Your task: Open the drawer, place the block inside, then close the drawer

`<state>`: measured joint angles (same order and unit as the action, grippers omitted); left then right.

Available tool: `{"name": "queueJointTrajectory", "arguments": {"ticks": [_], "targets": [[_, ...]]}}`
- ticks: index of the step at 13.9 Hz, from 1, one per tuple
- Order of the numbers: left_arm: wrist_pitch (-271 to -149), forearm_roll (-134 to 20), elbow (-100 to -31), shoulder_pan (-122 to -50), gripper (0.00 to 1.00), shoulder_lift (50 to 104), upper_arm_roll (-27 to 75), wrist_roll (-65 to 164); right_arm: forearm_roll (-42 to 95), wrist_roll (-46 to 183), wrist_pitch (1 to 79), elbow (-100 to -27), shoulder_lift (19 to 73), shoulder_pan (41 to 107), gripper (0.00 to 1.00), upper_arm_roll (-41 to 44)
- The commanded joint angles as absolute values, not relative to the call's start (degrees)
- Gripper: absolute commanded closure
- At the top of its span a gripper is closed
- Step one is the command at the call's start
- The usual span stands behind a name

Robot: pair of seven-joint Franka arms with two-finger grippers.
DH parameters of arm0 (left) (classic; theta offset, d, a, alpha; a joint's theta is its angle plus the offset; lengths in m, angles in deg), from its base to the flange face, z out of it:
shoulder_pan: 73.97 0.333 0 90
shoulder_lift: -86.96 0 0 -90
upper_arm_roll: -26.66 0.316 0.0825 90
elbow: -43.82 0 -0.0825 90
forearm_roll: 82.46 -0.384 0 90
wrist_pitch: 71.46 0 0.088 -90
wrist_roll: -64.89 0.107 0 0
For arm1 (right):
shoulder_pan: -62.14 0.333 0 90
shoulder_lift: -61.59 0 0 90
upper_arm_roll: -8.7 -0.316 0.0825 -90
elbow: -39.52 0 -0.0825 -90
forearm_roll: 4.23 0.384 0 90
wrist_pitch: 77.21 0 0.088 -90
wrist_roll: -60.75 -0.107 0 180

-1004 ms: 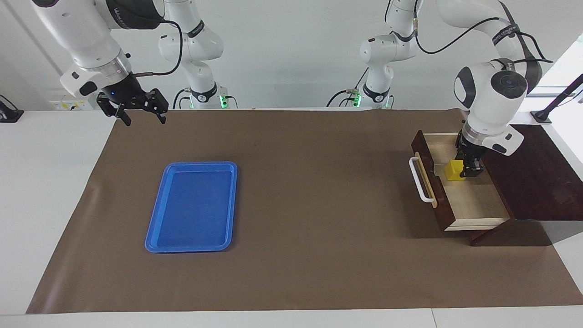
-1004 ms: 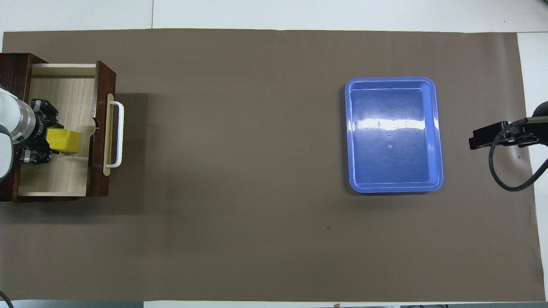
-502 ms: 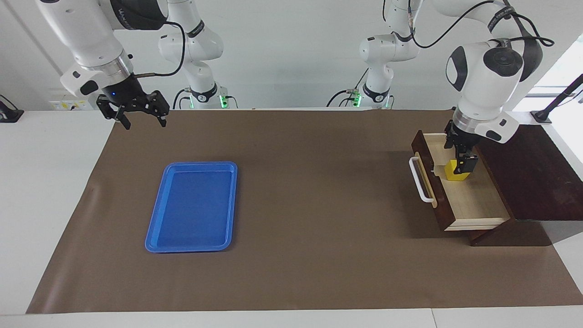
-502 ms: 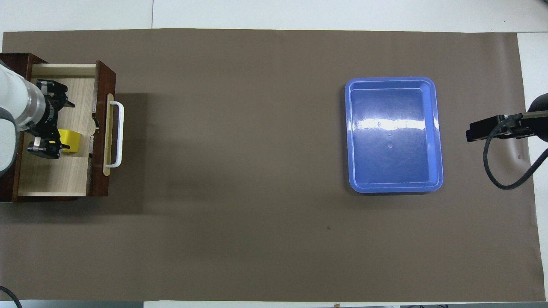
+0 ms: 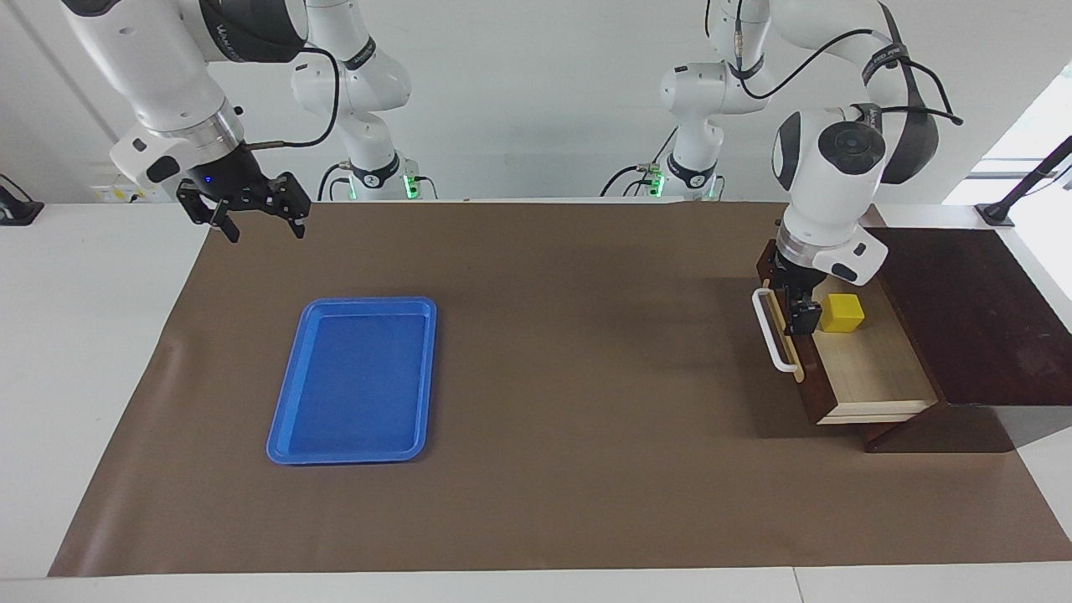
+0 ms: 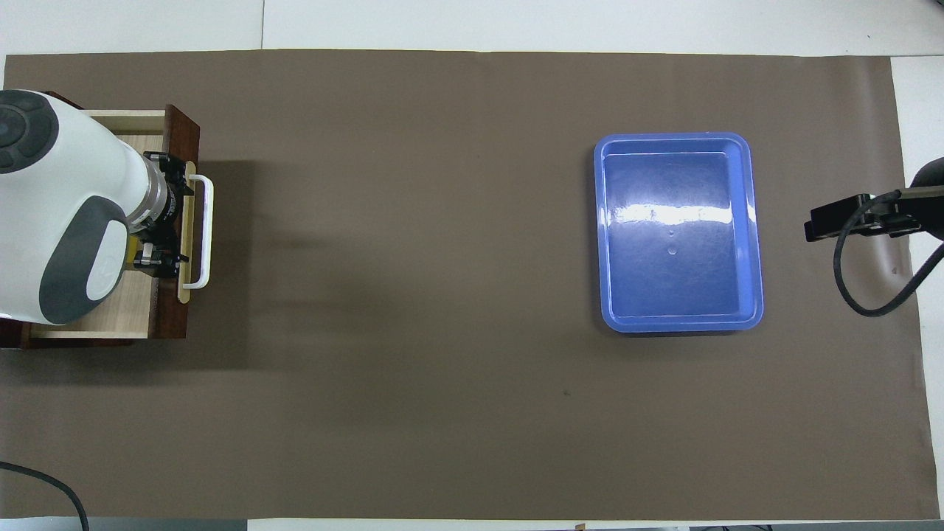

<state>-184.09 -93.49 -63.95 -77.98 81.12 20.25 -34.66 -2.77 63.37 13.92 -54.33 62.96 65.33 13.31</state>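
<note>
Now over the drawer [image 5: 871, 368] front, left claw [image 5: 801, 316] open and empty, handle [image 5: 771, 331] bar just beside it, lying nearer-to-farther; block [image 5: 842, 312] inside; right claw [image 5: 260, 219] open, empty, waiting.

The setting is a robotics laboratory. Two white multi-joint robot arms [image 5: 837, 159] stand bolted at one edge of a white work table [image 5: 92, 335], with black cables looped along their links and green indicator lights at their bases. A brown paper sheet [image 5: 569, 352] covers the table; plain pale walls enclose it.
</note>
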Motion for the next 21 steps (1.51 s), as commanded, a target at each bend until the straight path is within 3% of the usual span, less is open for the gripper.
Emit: {"name": "queueJointTrajectory", "arguments": {"ticks": [1,16,21], "targets": [[-186.9,-93.1,-66.7,-76.8,0.00,82.3,20.7,-34.3,-3.7,64.8,13.5,-53.8,63.0,63.8,0.00,13.3],[-188.6,-93.4,-66.0,-61.3,0.00,81.9,20.8,-16.5,-5.9,67.3,10.2,-53.9,63.2,61.6,0.00,13.3],[-188.2,-93.4,-66.0,-60.8,0.00,82.0,20.7,-14.5,-6.0,67.9,10.5,-54.2,63.2,61.4,0.00,13.3]]}}
